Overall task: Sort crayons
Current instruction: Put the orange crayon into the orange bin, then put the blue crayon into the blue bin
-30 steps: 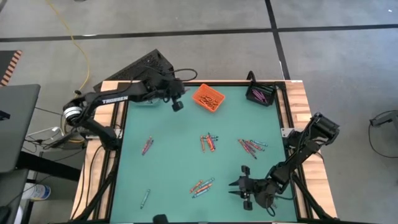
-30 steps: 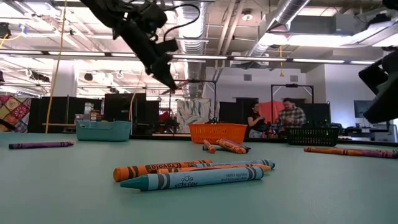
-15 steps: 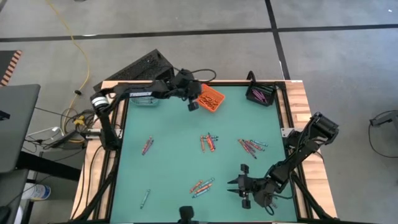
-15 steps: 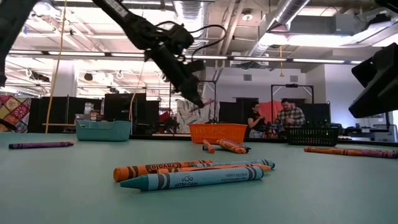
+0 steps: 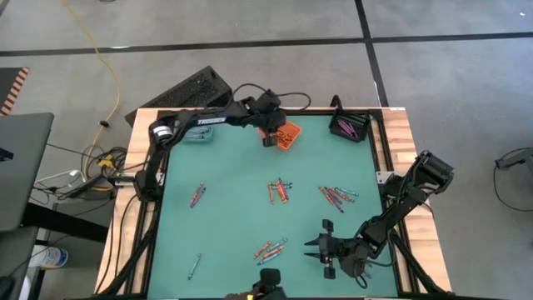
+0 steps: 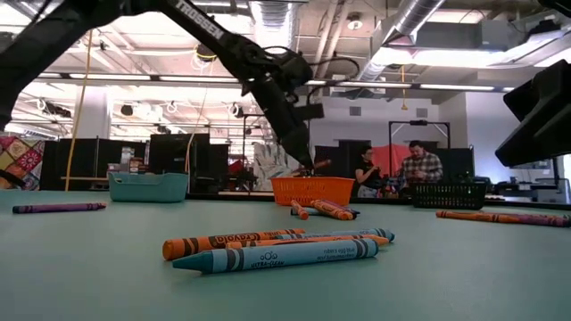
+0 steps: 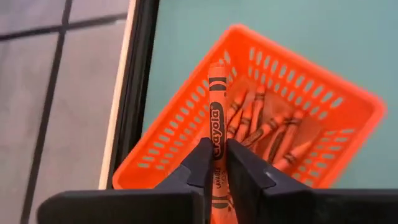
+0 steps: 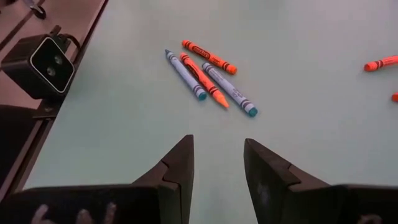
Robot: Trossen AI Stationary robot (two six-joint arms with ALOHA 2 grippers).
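Note:
My left gripper [image 5: 268,140] is over the left rim of the orange bin [image 5: 287,133] at the table's far edge, slanting down and shut on an orange crayon [image 7: 216,99]. Several orange crayons lie in the bin [image 7: 298,124]. Loose crayons lie flat on the green mat: a cluster at the middle [image 5: 279,192], one to the right [image 5: 336,196], one near the front [image 5: 271,248], and singles at the left [image 5: 196,194] and near left [image 5: 194,265]. My right gripper [image 5: 321,250] waits open, low over the mat at the near right, touching nothing. My left gripper pinches the orange crayon's wrapped shaft [image 7: 216,146] between its two fingers [image 7: 200,165]. The fingers are at a steep angle to the crayon, which sticks out forward past their tips. They slant down from the table's left, and the crayon is lifted clear over the orange bin's inside [image 6: 312,190].
A teal bin [image 6: 147,185] stands at the far left and a black bin [image 5: 350,127] with purple crayons at the far right. A small camera [image 8: 46,56] sits at the near edge. Two people [image 6: 415,165] stand in the room beyond the table.
My left gripper has travelled along the far edge toward the table's right and come down, from beside the teal bin to over the orange bin, carrying the orange crayon with it.

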